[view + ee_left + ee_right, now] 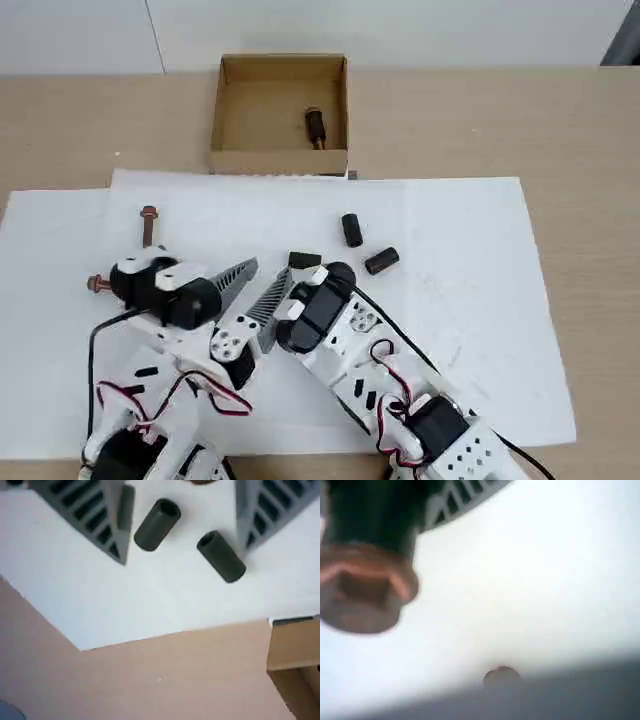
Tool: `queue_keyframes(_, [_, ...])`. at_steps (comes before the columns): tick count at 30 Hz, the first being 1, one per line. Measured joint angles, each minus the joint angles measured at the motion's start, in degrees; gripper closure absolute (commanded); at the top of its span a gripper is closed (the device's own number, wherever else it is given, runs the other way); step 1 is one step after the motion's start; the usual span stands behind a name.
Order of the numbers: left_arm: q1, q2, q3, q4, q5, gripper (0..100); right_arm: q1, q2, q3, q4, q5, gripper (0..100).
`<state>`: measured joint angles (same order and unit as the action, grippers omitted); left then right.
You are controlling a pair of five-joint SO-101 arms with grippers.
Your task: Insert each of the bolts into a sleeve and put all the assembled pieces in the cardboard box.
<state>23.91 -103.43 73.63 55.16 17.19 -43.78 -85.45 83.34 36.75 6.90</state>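
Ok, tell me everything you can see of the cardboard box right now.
The cardboard box is brown, open-topped, roughly square, with low upright walls and a plain floor. It stands on the wooden table at the far edge of the white sheet, its near wall meeting that edge. One dark sleeve with a brownish bolt end lies inside, close to one side wall.

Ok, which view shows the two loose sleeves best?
The left wrist view: both sleeves lie close up on the white sheet, open ends visible. The high view shows them small, apart on the sheet. The right wrist view faces a bolt instead.
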Motion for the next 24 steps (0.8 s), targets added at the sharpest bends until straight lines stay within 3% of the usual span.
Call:
queue_keyframes(4, [-3.1,0.0,-1.7,0.0,-2.9,100,0.0,0.0,0.0,0.0,0.0,99.5])
queue_keyframes(10, [-8.4,0.0,-3.0,-0.2,-7.7,99,2.5,0.0,0.0,0.0,0.0,99.5])
queue_keyframes(18, [-15.7,-0.1,-2.8,-0.2,-8.9,99,9.8,0.0,0.0,0.0,0.0,99.5])
queue_keyframes(24, [-23.0,-0.1,3.8,-0.4,-13.7,99,17.3,0.0,0.0,0.0,0.0,99.5])
